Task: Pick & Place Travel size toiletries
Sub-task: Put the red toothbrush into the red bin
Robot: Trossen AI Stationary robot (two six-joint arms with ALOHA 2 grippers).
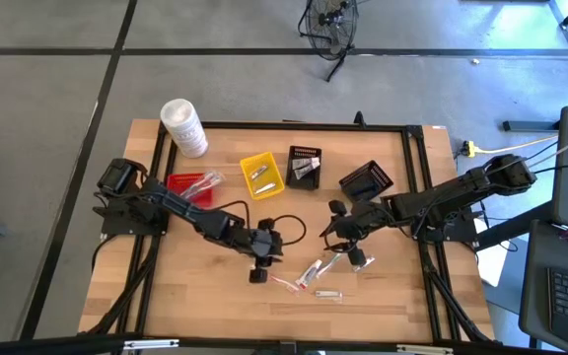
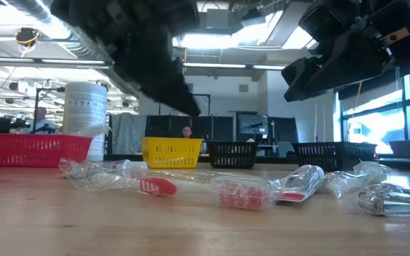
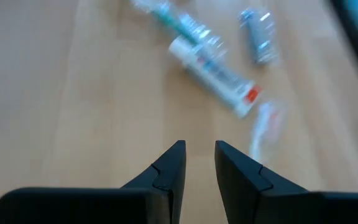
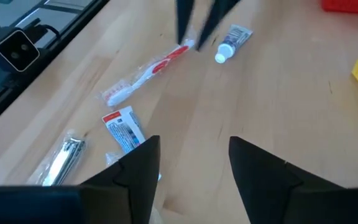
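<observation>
- While both arms reach over the wooden bench, the left claw hangs above bare wood with its fingers only narrowly apart and nothing between them.
- Landmark for what follows: the yellow basket, which stands near the far middle of the bench.
- Seen from above, the left claw sits on the near side of the yellow basket, well apart from it.
- Right claw: about half open, empty, held above the bench; from above, this claw is to the near right of the yellow basket.
- Loose toiletries lie on the bench in a scatter nearer the front edge than the yellow basket, between and just below the two claws.
- Among them are a white tube with red and blue print, a small white tube with a cap, a red-and-white toothbrush in clear wrap and a silvery wrapped item.
- Level with the bench top, the wrapped toothbrush and the printed tube lie flat on the wood.
- Some small items rest inside the yellow basket.
- Left of the yellow basket stands a red basket holding clear-wrapped pieces, and beyond that a big white tub.
- Right of the yellow basket are two black baskets, the farther one tilted.
</observation>
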